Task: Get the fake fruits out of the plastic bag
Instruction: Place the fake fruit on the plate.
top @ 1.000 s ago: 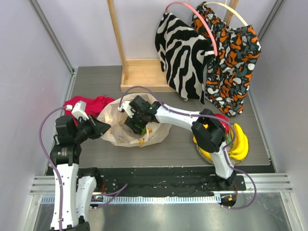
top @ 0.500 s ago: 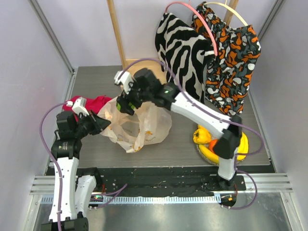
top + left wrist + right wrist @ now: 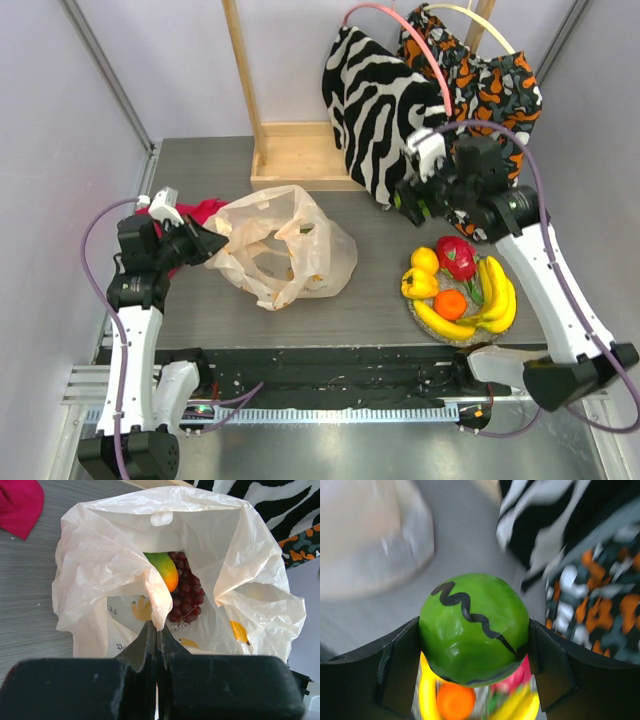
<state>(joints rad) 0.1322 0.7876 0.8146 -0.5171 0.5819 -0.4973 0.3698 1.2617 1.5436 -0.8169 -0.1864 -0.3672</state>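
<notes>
The plastic bag [image 3: 285, 248] lies open left of centre on the table. My left gripper [image 3: 205, 243] is shut on its left rim; the left wrist view shows the pinched fold [image 3: 156, 622]. Inside the bag [image 3: 100, 555] are a green-orange fruit [image 3: 163, 570] and a purple grape bunch [image 3: 186, 592]. My right gripper [image 3: 412, 200] is in the air at the right, shut on a green round fruit with a black zigzag [image 3: 473, 627]. Below it the silver plate [image 3: 418, 318] holds bananas [image 3: 495, 295], a lemon [image 3: 425, 260], an orange [image 3: 450, 303] and a red fruit [image 3: 458, 255].
A red cloth [image 3: 195, 212] lies behind my left gripper. A wooden stand [image 3: 295, 150] is at the back. A zebra-print bag [image 3: 380, 110] and an orange patterned bag [image 3: 480, 130] hang at the back right, close behind my right gripper.
My right gripper came up out of the bag with the green fruit and swung right, to above the plate's far side. The left gripper kept its hold on the bag rim.
</notes>
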